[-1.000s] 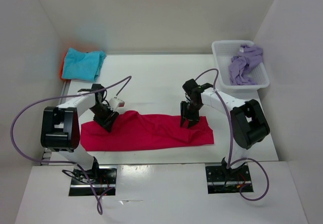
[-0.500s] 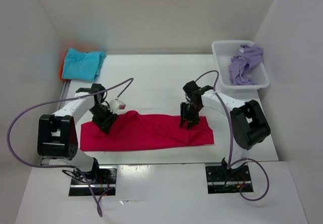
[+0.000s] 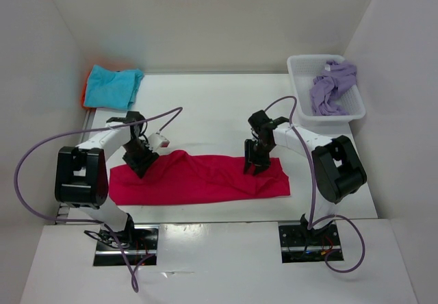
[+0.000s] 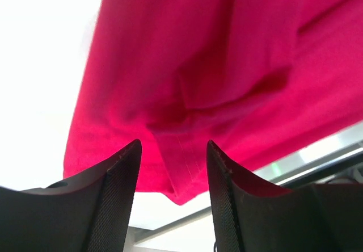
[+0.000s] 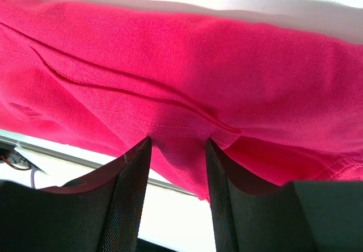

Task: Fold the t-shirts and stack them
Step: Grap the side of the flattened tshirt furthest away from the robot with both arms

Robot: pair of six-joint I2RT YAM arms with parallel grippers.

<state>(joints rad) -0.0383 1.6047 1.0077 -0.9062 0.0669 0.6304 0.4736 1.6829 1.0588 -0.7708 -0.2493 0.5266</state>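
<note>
The magenta-red t-shirt (image 3: 198, 179) lies folded into a long strip across the near middle of the table. My left gripper (image 3: 139, 161) stands over its left end, open; in the left wrist view its fingers flank the shirt's corner (image 4: 181, 189) without closing on it. My right gripper (image 3: 252, 166) is on the strip's right part, open, tips close to the cloth (image 5: 198, 70) with a hemmed fold between them. A turquoise t-shirt (image 3: 113, 87) lies at the far left on an orange one (image 3: 86, 90). The lavender t-shirt (image 3: 332, 85) is bunched in the basket.
The white mesh basket (image 3: 298, 78) stands at the far right corner. White walls close in the table on three sides. The table's near edge (image 4: 317, 158) runs just beyond the shirt. Purple cables loop off both arms.
My left gripper has shifted slightly leftward over the shirt's left end. The right arm and the shirt have stayed put.
</note>
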